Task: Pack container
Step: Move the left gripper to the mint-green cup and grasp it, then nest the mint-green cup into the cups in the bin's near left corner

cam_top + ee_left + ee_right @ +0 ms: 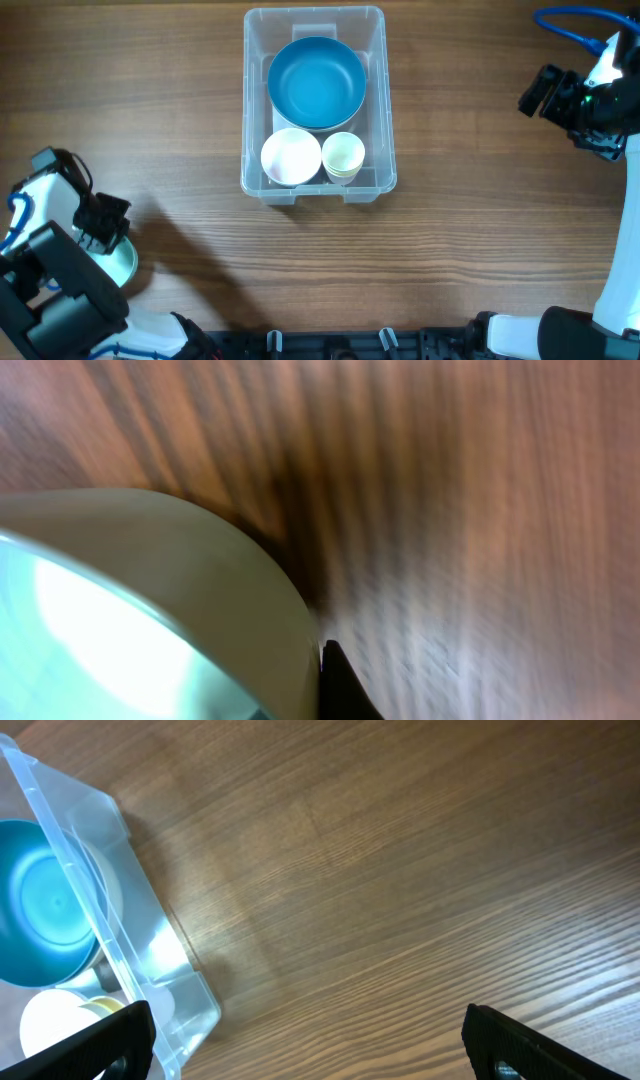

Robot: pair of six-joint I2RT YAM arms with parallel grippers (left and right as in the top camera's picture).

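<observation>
1. The surface is a brown wood-grain table (450,230) that fills every view. No room shows beyond it. Black mounts (380,345) line its near edge.
2. At the near left corner, the left gripper (103,224) hangs over a pale mint bowl (122,262) standing on the wood. The arm's black and white body covers much of the bowl from above.
3. The left wrist view is blurred. One dark finger (340,685) lies against the outside of the bowl's wall, and the other finger is hidden, so I cannot tell whether the jaws grip the rim.
4. A dark shadow lies on the table just beyond the bowl.
5. Mid-table, toward the far edge, stands the container (256,120), upright and open-topped, well apart from both arms.
6. At its near end sit a white cup (291,157) and a pale yellow cup (343,155), side by side and touching.
7. Behind them a blue bowl (316,82) fills the far half, mouth up and close against the cups.
8. At the far right, the right gripper (310,1050) hovers above bare wood, fingers spread wide with nothing between them. The container's corner is off to one side in its wrist view.
9. A blue cable (570,15) loops over that arm at the far right corner.
</observation>
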